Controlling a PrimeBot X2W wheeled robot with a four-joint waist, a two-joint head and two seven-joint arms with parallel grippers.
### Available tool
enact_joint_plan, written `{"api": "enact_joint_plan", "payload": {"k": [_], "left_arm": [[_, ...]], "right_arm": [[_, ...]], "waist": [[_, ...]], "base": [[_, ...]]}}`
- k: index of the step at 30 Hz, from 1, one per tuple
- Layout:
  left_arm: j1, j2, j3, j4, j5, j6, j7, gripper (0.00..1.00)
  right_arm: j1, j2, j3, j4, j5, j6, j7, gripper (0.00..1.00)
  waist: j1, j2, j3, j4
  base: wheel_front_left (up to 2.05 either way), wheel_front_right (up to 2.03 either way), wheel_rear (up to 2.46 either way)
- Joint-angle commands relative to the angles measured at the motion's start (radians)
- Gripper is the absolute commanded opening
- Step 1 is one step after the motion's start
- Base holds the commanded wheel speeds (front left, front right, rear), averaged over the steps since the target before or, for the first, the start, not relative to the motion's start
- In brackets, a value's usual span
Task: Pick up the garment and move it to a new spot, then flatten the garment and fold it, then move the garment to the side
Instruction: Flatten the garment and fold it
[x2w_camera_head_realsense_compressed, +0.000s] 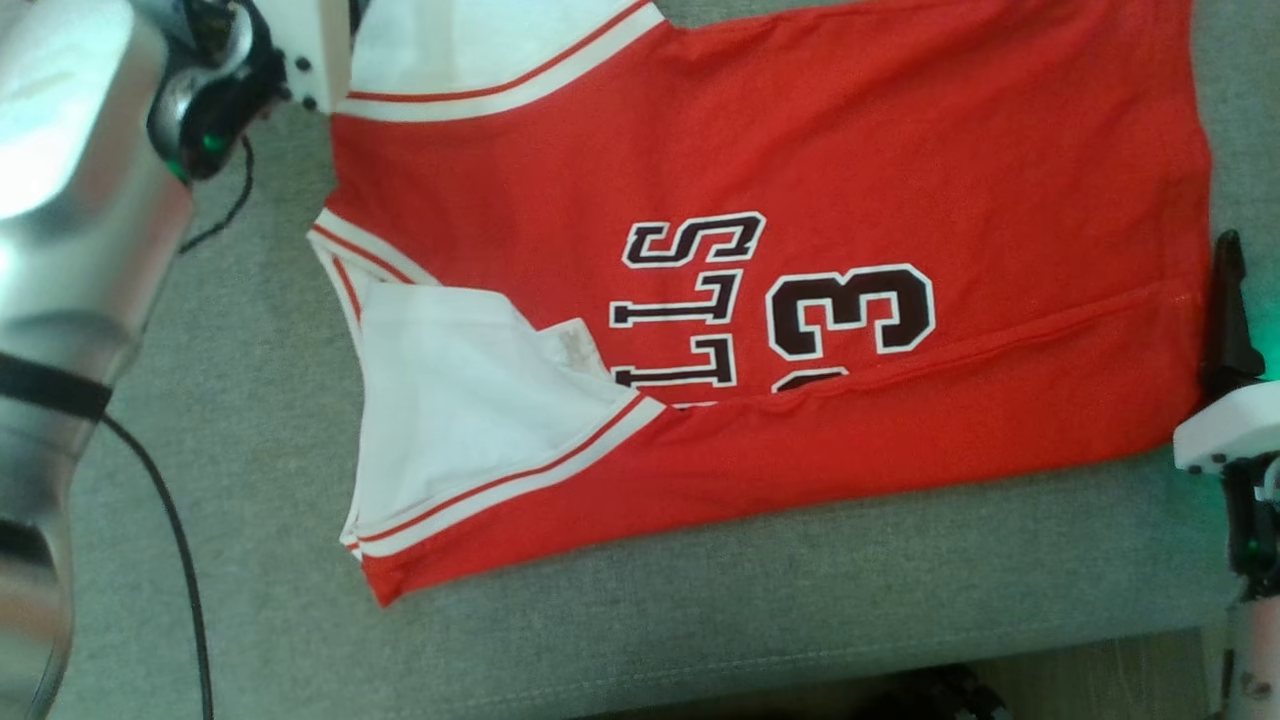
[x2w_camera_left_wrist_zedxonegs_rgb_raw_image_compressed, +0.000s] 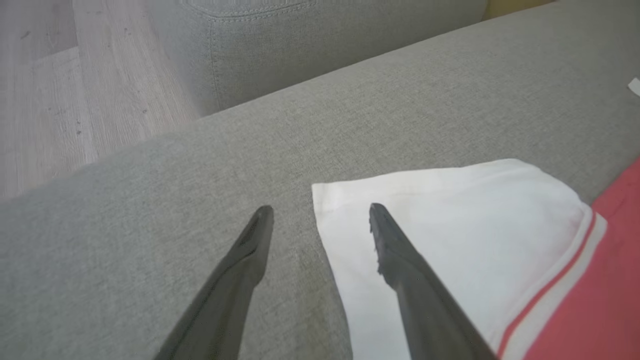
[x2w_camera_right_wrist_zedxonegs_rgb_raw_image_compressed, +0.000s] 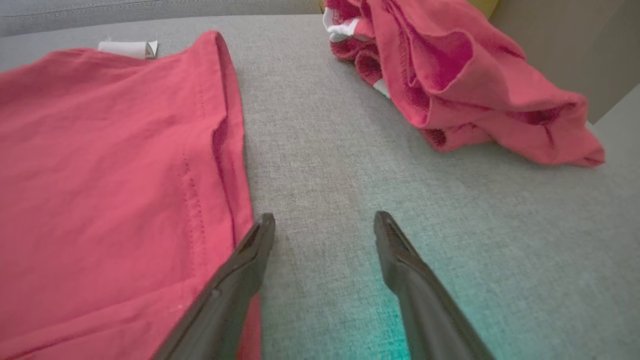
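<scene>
Red jersey (x2w_camera_head_realsense_compressed: 800, 150) lying flat on grey sofa cushion (x2w_camera_head_realsense_compressed: 700, 620). Left gripper (x2w_camera_left_wrist_zedxonegs_rgb_raw_image_compressed: 320, 209) spreading wide, straddling white sleeve (x2w_camera_left_wrist_zedxonegs_rgb_raw_image_compressed: 450, 225) edge, gripping nothing. Right gripper (x2w_camera_right_wrist_zedxonegs_rgb_raw_image_compressed: 324, 217) gaping empty beside hem (x2w_camera_right_wrist_zedxonegs_rgb_raw_image_compressed: 225, 125). Crumpled red cloth (x2w_camera_right_wrist_zedxonegs_rgb_raw_image_compressed: 465, 75) lying nearby.

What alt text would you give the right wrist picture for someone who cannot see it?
The right gripper, open, points along a grey cushion, one finger at the edge of a flat red jersey. A second, crumpled red garment lies apart at the upper right.
</scene>
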Motion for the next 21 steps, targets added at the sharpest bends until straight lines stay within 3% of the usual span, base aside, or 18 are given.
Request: {"api": "enact_joint_plan", "payload": {"k": [1, 14, 21], "left_arm": [[-0.069, 0.027, 0.029, -0.017, 0.005, 0.004, -0.008, 1.0], [-0.15, -0.011, -0.033, 0.169, 0.054, -0.028, -0.065, 1.0], [-0.17, -0.022, -0.064, 0.227, 0.047, -0.039, -0.045, 1.0]], "right_arm": [[-0.002, -0.014, 0.016, -0.029, 0.003, 0.007, -0.011, 1.0], [-0.021, -0.012, 0.027, -0.014, 0.008, 0.007, -0.021, 1.0], [-0.031, -0.01, 0.033, -0.008, 0.014, 0.007, -0.03, 1.0]], "waist": [[0.0, 0.0, 0.006, -0.005], [0.0, 0.0, 0.037, -0.04], [0.0, 0.0, 0.054, -0.055]], "base": [[0.0, 0.0, 0.0], [0.0, 0.0, 0.0], [0.0, 0.0, 0.0]]}}
